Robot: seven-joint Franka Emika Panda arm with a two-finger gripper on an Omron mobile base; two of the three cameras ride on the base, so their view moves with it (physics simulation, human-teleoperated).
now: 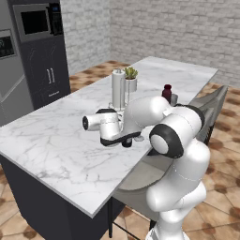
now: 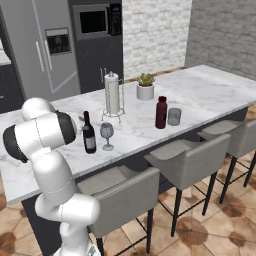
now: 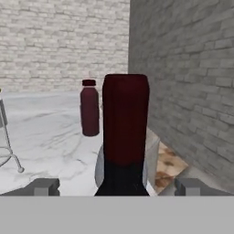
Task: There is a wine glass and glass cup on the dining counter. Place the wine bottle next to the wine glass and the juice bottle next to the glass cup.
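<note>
Two bottles already stand by their glasses on the counter (image 2: 210, 87): the wine bottle (image 2: 89, 132) just left of the wine glass (image 2: 107, 135), the juice bottle (image 2: 161, 112) just left of the cup (image 2: 174, 116). The gripper (image 3: 116, 188) is wide open around the wine bottle's neck, holding nothing, likely releasing it.

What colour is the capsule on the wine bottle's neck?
Dark red, clearest in the hand view on the wine bottle.

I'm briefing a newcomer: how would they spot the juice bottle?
Find the long white marble dining counter, then the potted plant on it. Just nearer the stools stands a stubby maroon juice bottle beside a short clear tumbler; unlike the black wine bottle, it is short-necked.
</note>
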